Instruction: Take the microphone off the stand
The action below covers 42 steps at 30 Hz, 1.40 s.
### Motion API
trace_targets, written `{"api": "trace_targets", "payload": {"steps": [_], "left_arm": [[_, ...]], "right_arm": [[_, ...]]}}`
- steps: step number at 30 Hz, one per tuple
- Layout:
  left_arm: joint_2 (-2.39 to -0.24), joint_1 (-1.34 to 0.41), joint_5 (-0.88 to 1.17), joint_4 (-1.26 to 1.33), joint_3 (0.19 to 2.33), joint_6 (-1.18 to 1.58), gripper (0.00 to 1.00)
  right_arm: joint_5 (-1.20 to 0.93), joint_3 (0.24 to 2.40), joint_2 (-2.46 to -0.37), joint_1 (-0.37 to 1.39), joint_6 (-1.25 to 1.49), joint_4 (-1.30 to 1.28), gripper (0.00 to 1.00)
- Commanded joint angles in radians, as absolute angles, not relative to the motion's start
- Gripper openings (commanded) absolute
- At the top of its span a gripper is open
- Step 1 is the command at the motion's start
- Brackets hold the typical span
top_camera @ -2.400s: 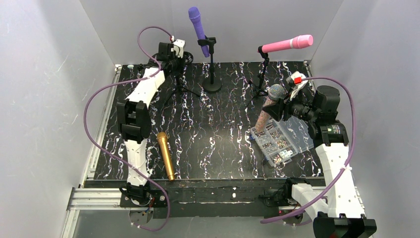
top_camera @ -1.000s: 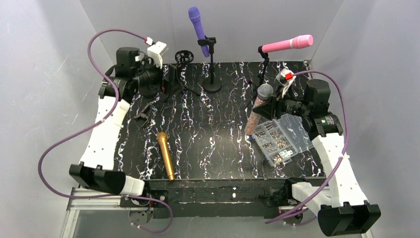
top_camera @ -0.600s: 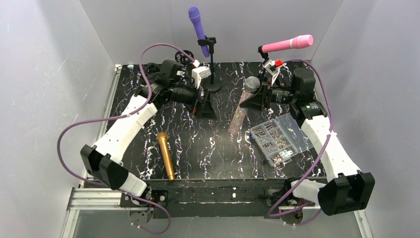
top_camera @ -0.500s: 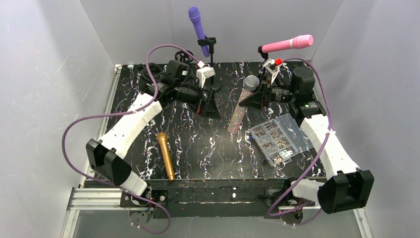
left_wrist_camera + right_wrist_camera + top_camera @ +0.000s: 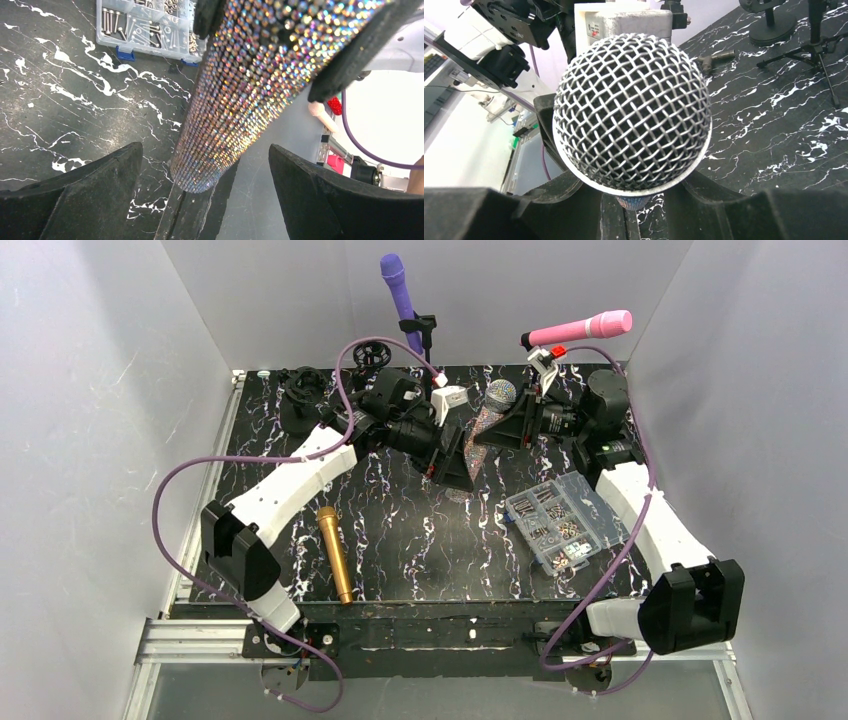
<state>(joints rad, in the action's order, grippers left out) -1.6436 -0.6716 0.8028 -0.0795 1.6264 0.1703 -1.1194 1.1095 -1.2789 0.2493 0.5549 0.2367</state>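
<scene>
No readable text or labels.

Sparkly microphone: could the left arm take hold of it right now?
Probably yes. The left fingers stand wide open, seemingly on either side of the sparkly microphone at its lower end, with nothing between. The right fingers grip it higher up, near the mesh head, so that lower end is free.

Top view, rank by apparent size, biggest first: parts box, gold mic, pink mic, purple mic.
1. parts box
2-3. gold mic and pink mic: they look about alike, so not ranked.
4. purple mic: smallest as seen, but it stands steeply on its stand, so foreshortening may shrink it.
</scene>
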Motion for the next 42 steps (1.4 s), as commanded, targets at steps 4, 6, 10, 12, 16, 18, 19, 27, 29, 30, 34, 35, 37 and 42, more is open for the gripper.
{"api": "trace_targets", "payload": {"steps": [4,6,10,12,16,18,19,27,29,30,34,35,37,42], "left_arm": [[-1.656,-0.687,0.767,-0.067,1.674,0.231,0.84],[-1.662,-0.69,0.767,-0.059,1.677,0.245,0.72],[-1.671,-0.695,0.774,-0.051,1.678,0.26,0.57],[-1.672,-0.699,0.779,-0.047,1.672,0.267,0.54],[-1.675,-0.7,0.793,-0.022,1.652,0.301,0.37],[-1.675,-0.699,0.802,-0.009,1.645,0.321,0.15],[-1.674,-0.699,0.803,-0.007,1.643,0.33,0.02],[-1.619,-0.696,0.737,-0.076,1.609,0.327,0.0],[-1.6,-0.691,0.72,-0.089,1.59,0.325,0.0],[-1.591,-0.686,0.708,-0.094,1.581,0.326,0.0],[-1.549,-0.663,0.658,-0.101,1.534,0.333,0.0],[-1.54,-0.656,0.648,-0.102,1.523,0.336,0.0],[-1.523,-0.639,0.635,-0.101,1.5,0.346,0.0],[-1.465,-0.607,0.556,-0.162,1.433,0.345,0.0]], "right_arm": [[-1.138,1.071,-1.292,0.253,0.756,0.486,0.01],[-1.135,1.062,-1.289,0.253,0.758,0.487,0.01],[-1.126,1.043,-1.28,0.253,0.763,0.488,0.01],[-1.124,1.04,-1.276,0.252,0.766,0.488,0.01],[-1.121,1.04,-1.273,0.252,0.769,0.487,0.01],[-1.119,1.039,-1.272,0.252,0.768,0.483,0.01],[-1.116,1.037,-1.268,0.252,0.764,0.481,0.01],[-1.051,1.044,-1.225,0.25,0.619,0.267,0.32],[-1.032,1.049,-1.213,0.25,0.574,0.208,0.42],[-1.023,1.051,-1.207,0.25,0.555,0.182,0.49],[-0.997,1.054,-1.181,0.249,0.494,0.102,0.75],[-0.991,1.052,-1.174,0.247,0.479,0.085,0.78],[-0.98,1.046,-1.164,0.245,0.457,0.059,0.81],[-0.947,1.035,-1.142,0.234,0.383,-0.024,0.82]]}}
